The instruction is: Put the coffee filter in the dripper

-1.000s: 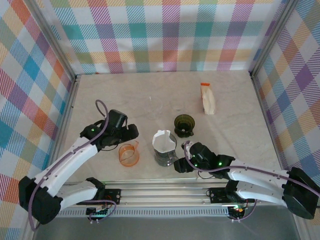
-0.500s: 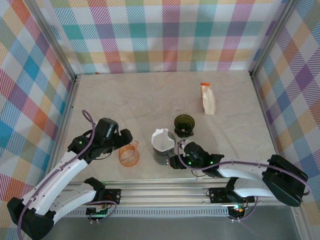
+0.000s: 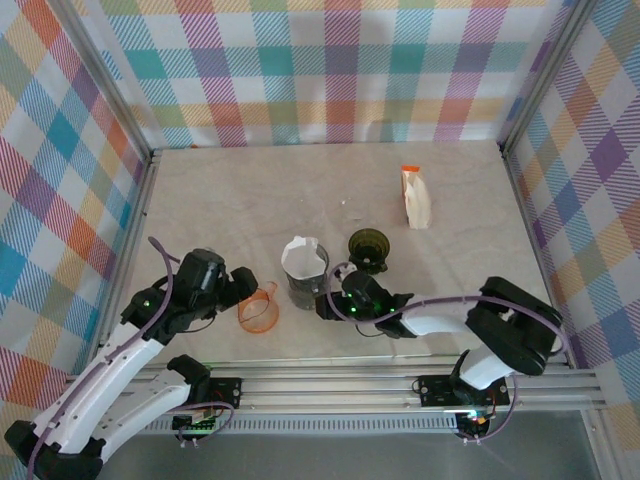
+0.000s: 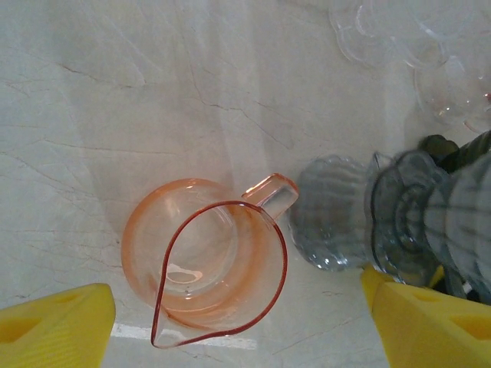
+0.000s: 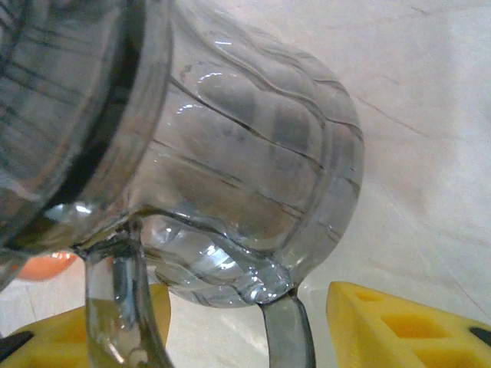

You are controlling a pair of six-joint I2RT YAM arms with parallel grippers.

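Top view: coffee filter [image 3: 303, 255] sits in glass jug's [image 3: 306, 288] mouth; dripper [image 3: 368, 248] just right of jug; right gripper [image 3: 328, 303] at jug's near-right side.
Left wrist: left gripper [image 4: 230, 322] splayed, empty, left of jug.
Right wrist: fingers [image 5: 383, 322] straddle jug's handle; clamping cannot be told.

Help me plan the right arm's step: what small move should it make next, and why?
Probably keep the jaws of the right gripper on the glass dripper and move it a little further left and back. The white filter already sits in its top and the handle lies between the jaws, so little seems left except finishing that move and then letting go without tipping it.
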